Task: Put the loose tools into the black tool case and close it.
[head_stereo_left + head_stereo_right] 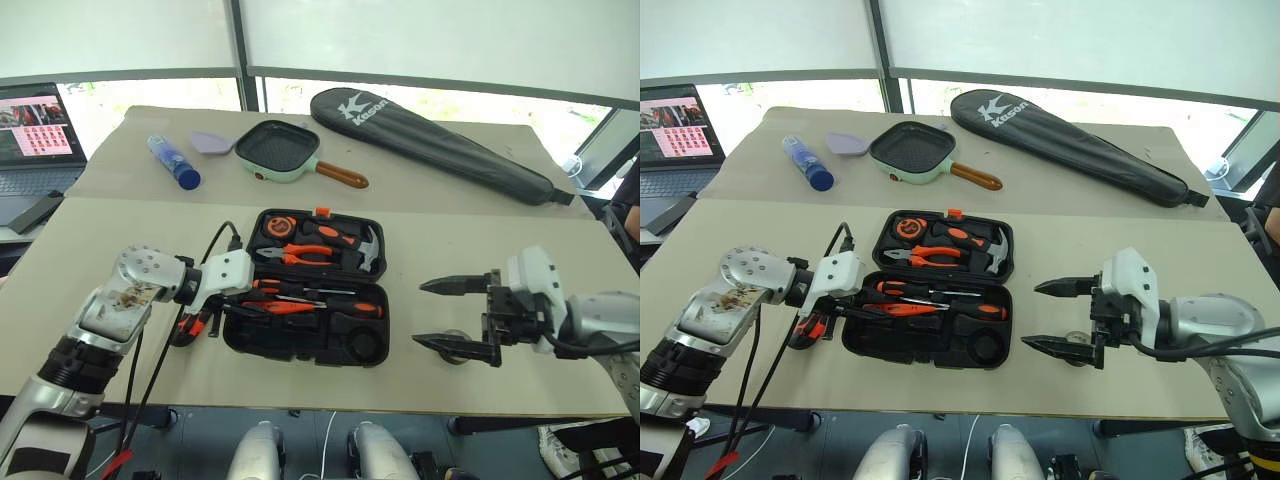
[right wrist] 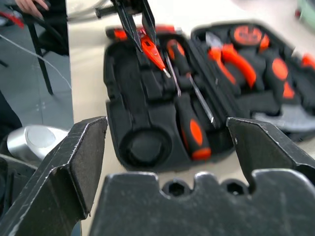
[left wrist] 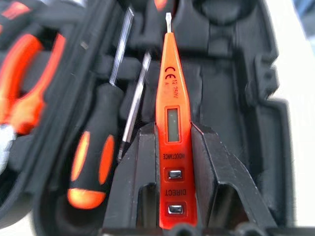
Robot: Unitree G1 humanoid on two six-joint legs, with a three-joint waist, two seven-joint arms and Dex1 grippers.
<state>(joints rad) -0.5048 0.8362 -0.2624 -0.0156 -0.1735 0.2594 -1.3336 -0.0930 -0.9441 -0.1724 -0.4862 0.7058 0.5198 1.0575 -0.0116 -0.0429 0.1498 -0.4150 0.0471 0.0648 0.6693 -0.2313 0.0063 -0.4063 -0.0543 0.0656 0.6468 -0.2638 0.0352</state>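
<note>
Both claws hang by the tool case: left claw clamps the tester screwdriver, right claw gapes empty

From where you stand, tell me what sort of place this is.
Probably an office or lab set up for testing: cardboard-covered tables stand by big blinded windows, a laptop sits at the side, and unrelated props, a tool case and a racket bag, are laid out.

Black tool case lies open on the table, two black-and-orange screwdrivers slotted in its near half. Slim orange tester screwdriver hovers tilted above, pinched between black fingers.
</note>
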